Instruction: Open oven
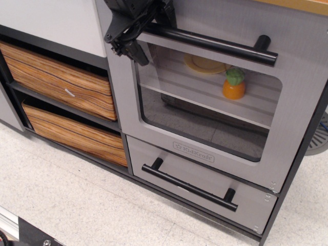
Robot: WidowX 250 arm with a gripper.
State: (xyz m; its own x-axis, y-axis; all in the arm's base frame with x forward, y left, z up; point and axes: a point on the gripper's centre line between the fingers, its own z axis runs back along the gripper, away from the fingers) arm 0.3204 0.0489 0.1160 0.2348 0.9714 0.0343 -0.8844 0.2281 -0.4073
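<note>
The toy oven's grey brushed door [297,102] stands closed, with a clear rounded window [205,107] and the "KidKraft" mark [193,151] below it. Its long black bar handle [220,45] runs across the top of the door. My black gripper [148,29] is at the handle's left end. Its jaws are spread, one finger [130,50] below the bar and the other [166,11] above it, so the bar passes between them. Through the window I see a grey ribbed shelf [179,84].
On the shelf sit a yellow plate [205,64] and an orange toy with a green top [234,84]. A smaller grey drawer [169,156] with a short black handle [189,185] lies below the oven. Two orange wood-grain drawers [61,82] [77,134] are on the left.
</note>
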